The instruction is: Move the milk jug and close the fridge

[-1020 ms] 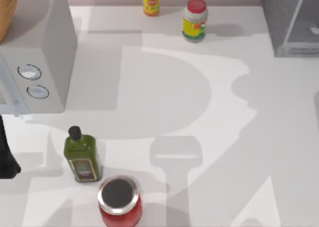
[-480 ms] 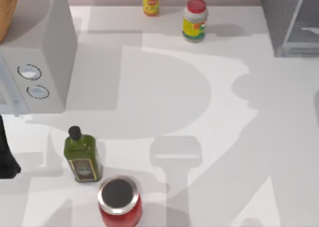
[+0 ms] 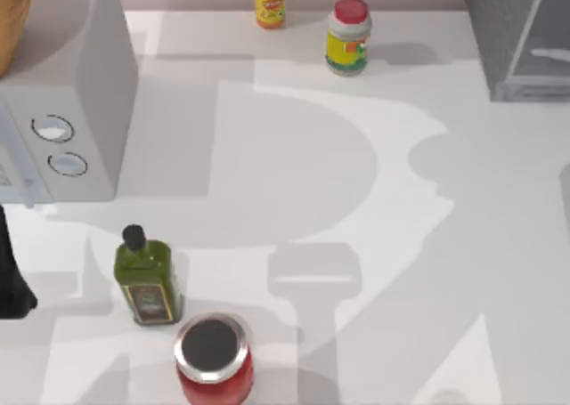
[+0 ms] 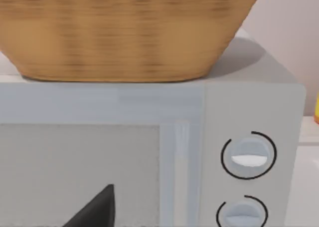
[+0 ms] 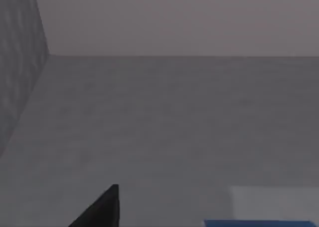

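The fridge (image 3: 521, 36) stands at the far right corner of the white worktop (image 3: 401, 245). It is a big grey box with a speckled side and a pale glassy door.

In the right wrist view there is a grey wall and grey floor, like the inside of a box. A thin strip of blue with white above it, the milk jug (image 5: 259, 223), peeks in at the edge. One dark finger of the right claw (image 5: 99, 209) pokes in beside it. I cannot tell if this claw is spread or pressed together.

The left arm (image 3: 11, 276) waits at the left edge of the worktop. Its wrist view looks at the white box with 2 round dials (image 4: 247, 157), and a woven basket (image 4: 124, 32) sits on top. I cannot tell how the left claw (image 4: 94, 212) stands either.

A green bottle (image 3: 147, 280) and a red jar (image 3: 214, 360) stand near each other on the left. A red-lidded jar (image 3: 348, 36) and an orange bottle (image 3: 270, 2) stand at the far edge.
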You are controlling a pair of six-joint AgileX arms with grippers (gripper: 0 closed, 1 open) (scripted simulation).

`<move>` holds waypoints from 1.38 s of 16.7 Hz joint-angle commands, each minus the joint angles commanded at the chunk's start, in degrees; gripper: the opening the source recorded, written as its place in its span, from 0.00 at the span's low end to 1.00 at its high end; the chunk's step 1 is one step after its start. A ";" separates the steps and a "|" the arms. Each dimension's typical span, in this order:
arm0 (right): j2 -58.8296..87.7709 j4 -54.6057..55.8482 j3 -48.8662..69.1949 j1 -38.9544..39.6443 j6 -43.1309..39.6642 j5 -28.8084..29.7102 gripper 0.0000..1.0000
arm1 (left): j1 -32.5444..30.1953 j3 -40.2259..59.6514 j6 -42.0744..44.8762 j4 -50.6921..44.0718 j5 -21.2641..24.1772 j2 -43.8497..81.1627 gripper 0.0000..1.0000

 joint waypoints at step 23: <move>-114.86 -27.61 -68.20 8.91 2.29 9.72 1.00 | 0.00 0.00 0.00 0.00 0.00 0.00 1.00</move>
